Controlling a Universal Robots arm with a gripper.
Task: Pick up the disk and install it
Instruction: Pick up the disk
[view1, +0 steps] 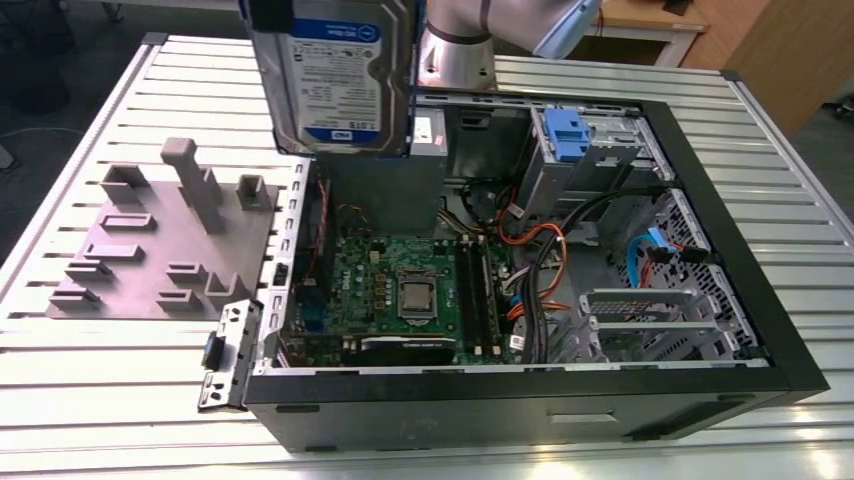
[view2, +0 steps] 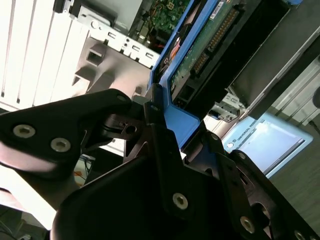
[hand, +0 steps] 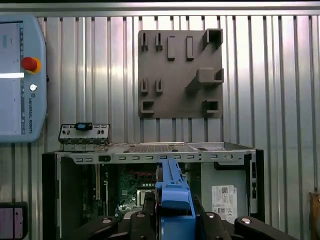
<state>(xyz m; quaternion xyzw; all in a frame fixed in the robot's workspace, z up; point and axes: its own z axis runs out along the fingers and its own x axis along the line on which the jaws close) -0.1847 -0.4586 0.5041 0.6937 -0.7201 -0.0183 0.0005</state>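
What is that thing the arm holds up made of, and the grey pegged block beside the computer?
The disk: grey casing, likely metal, with a printed label, probably paper; its blue carrier looks like smooth moulded plastic. The grey block: matte, one even colour, probably plastic, though painted metal cannot be ruled out.

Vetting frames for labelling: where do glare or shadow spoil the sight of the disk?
Exterior view: the disk is evenly lit, though cut by the top edge. Second wrist view: the gripper holding it is a dark mass; the table glares white. First wrist view: the case interior lies in shadow.
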